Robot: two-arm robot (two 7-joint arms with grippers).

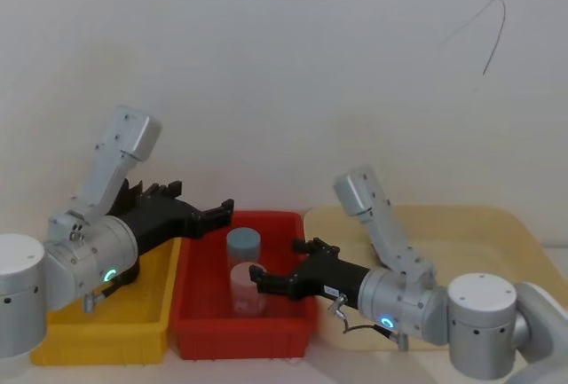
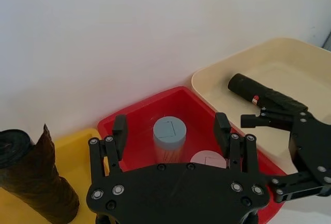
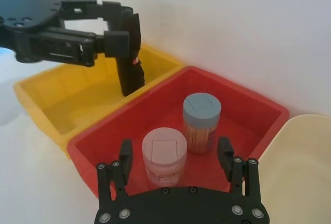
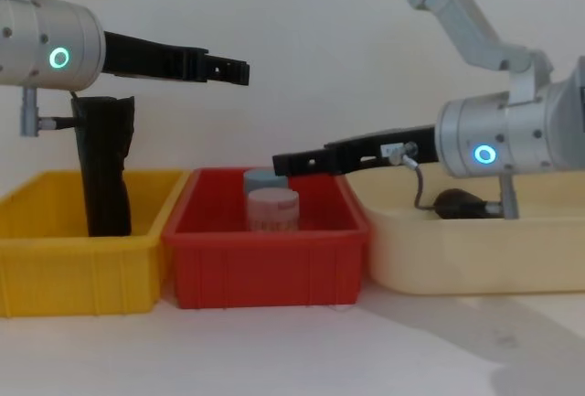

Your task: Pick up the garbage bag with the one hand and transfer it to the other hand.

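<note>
The garbage bag (image 2: 258, 94), a black roll with a small red-and-white label, lies in the cream tray (image 2: 300, 74); the chest view shows its dark end (image 4: 460, 204) behind the right arm. My left gripper (image 1: 222, 211), on the green-ringed arm, hovers open over the seam between the yellow and red bins, well above them (image 4: 239, 71). Its spread fingers (image 2: 119, 131) hold nothing. My right gripper (image 1: 280, 262), on the blue-ringed arm, reaches open over the red bin just above the jars (image 4: 283, 163). Neither gripper touches the bag.
A red bin (image 1: 200, 326) holds a blue-lidded jar (image 1: 242, 244) and a pink-lidded jar (image 1: 248, 288). In the yellow bin (image 1: 98, 326) a taller black roll with a ragged top (image 4: 105, 167) stands upright. A white wall closes the back.
</note>
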